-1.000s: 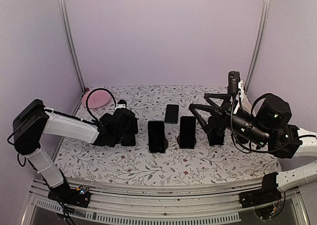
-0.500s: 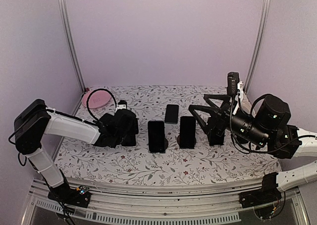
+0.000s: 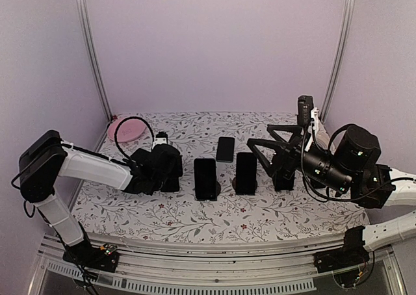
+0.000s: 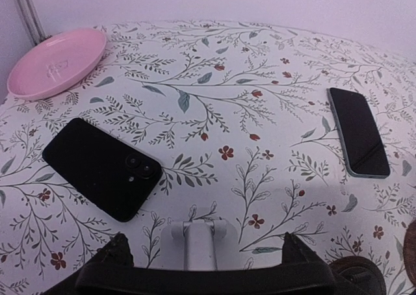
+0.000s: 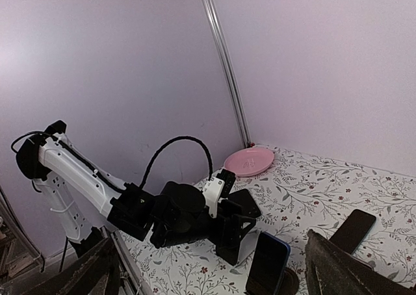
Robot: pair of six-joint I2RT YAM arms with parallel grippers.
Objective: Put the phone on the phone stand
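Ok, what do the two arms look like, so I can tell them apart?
Left arm: white links, black joints, a looped black cable near the wrist. Right arm: bulky black motor housings with small green lights, black cables, a white lower link. Left pincer is black; right pincer has black triangular-framed fingers.

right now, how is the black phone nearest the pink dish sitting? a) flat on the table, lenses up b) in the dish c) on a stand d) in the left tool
a: the black phone lies flat on the table, camera lenses up, clear of the pink dish.
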